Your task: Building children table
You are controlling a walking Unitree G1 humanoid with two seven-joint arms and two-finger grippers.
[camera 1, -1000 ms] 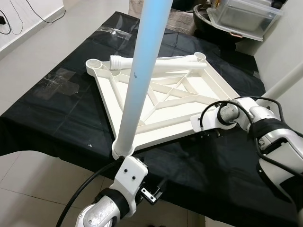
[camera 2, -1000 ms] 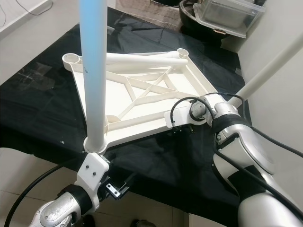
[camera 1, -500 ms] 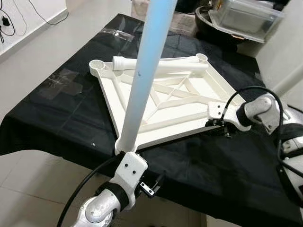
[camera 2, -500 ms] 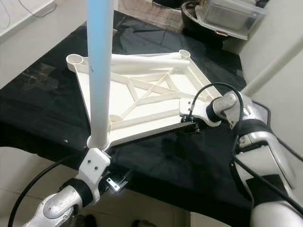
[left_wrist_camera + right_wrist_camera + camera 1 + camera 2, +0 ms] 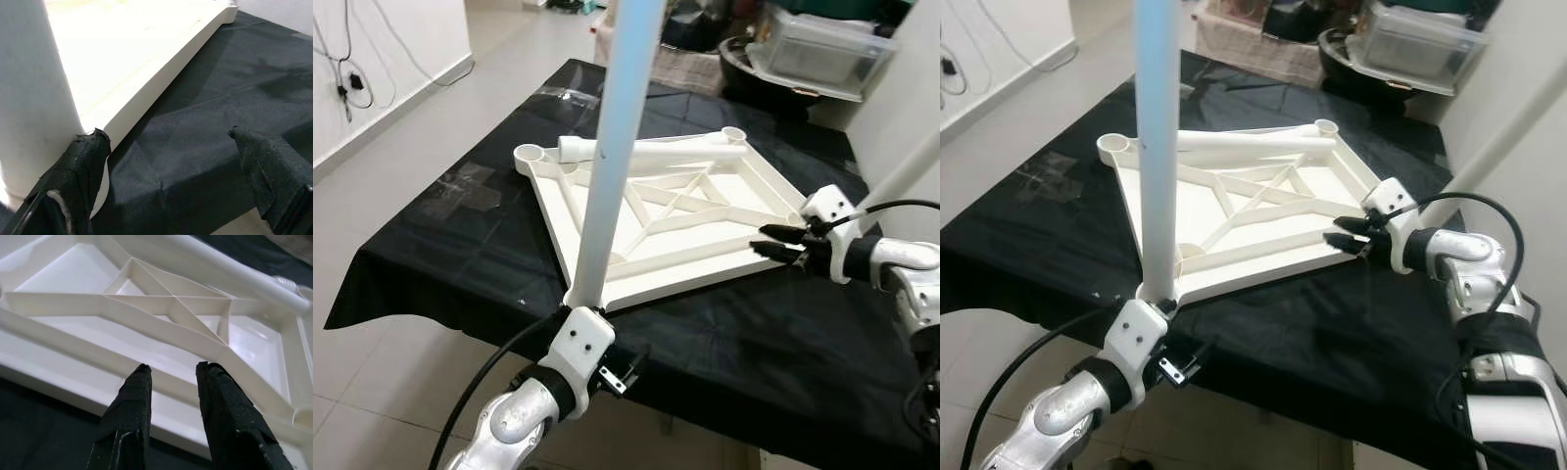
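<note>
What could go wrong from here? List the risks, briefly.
1. The upright leg stands in the tabletop's near corner socket, left gripper open, one of its fingers touching it; if unseated, it may tip.
2. The right gripper points at the tabletop's rim; a push might slide it on the black cloth.
3. The loose leg lying across the tabletop could roll.

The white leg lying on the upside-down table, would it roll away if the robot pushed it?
Probably only a little. The loose white leg is a round tube, so it could roll, but it lies inside the upturned tabletop, whose raised rim and ribs would likely stop it. It looks like stiff, hollow plastic, so it is probably light and would not bend.
</note>
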